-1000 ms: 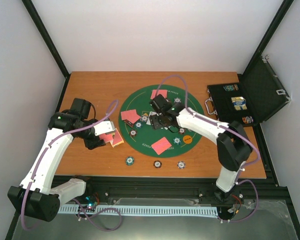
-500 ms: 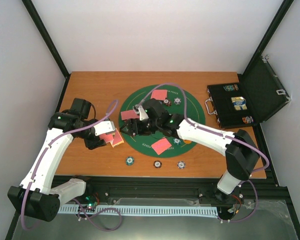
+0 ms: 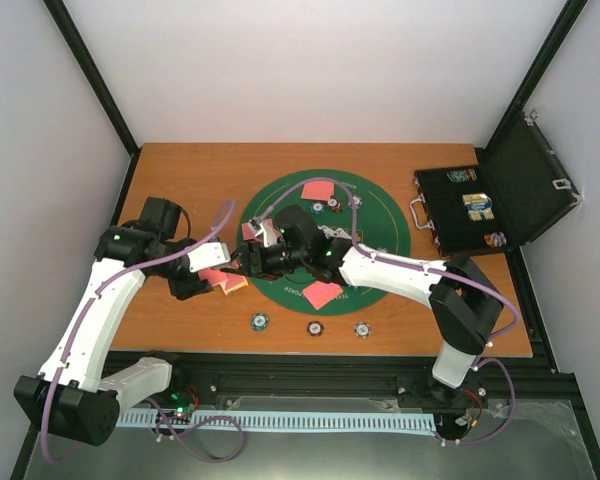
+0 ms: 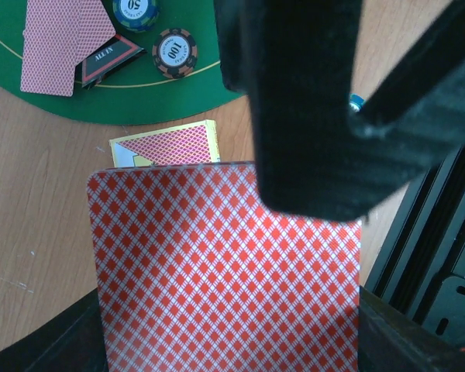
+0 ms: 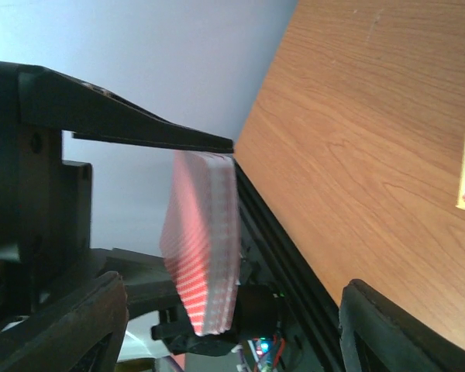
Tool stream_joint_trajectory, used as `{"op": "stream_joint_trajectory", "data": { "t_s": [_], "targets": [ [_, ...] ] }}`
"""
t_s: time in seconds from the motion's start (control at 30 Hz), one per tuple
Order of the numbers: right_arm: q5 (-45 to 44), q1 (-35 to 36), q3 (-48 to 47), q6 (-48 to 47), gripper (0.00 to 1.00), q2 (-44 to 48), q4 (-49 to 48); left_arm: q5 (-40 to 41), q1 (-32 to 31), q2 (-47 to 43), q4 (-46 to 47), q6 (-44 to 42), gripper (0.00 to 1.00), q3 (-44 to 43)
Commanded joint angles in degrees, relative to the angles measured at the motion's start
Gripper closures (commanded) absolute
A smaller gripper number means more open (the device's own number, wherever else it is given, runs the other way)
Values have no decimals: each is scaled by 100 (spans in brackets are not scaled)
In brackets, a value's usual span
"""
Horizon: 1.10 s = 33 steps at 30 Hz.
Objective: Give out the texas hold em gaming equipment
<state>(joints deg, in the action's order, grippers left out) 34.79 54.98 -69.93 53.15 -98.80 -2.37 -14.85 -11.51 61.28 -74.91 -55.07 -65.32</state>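
Observation:
My left gripper [image 3: 212, 270] is shut on a deck of red-backed cards [image 4: 225, 271], held above the wood left of the green mat. My right gripper [image 3: 242, 266] has reached across and is open, with one finger [image 5: 70, 325] on each side of the deck's edge [image 5: 205, 240]. Its black bulk [image 4: 310, 101] looms over the deck. Single cards lie on the mat [image 3: 318, 189], [image 3: 323, 293]. A black triangular ALL IN marker [image 4: 108, 62], a 50 chip [image 4: 136, 9] and a 100 chip [image 4: 175, 52] sit by another card [image 4: 66, 39]. More round chips are in view.
A yellow card box [image 3: 235, 284] lies on the wood under the grippers. Three chips [image 3: 260, 321], [image 3: 315, 327], [image 3: 362, 328] sit in a row near the front edge. The open black case [image 3: 480, 205] stands at the right. The green mat [image 3: 380, 215] fills the middle.
My right arm swung left from the middle of the mat to the deck in my left gripper. The left arm has held still.

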Motion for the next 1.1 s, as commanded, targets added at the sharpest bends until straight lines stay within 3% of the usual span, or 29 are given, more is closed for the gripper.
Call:
{"op": "stream_joint_trajectory", "data": {
  "t_s": [0.0, 0.67, 1.07],
  "targets": [
    [150, 153, -21, 319, 25, -114, -759, -119, 8, -52, -128, -156, 98, -271],
    [454, 361, -328, 963, 41, -1130, -1575, -102, 8, -82, -209, -136, 99, -257],
    [49, -75, 346, 687, 55, -594, -1002, -155, 7, 34, -291, -146, 99, -500]
  ]
}}
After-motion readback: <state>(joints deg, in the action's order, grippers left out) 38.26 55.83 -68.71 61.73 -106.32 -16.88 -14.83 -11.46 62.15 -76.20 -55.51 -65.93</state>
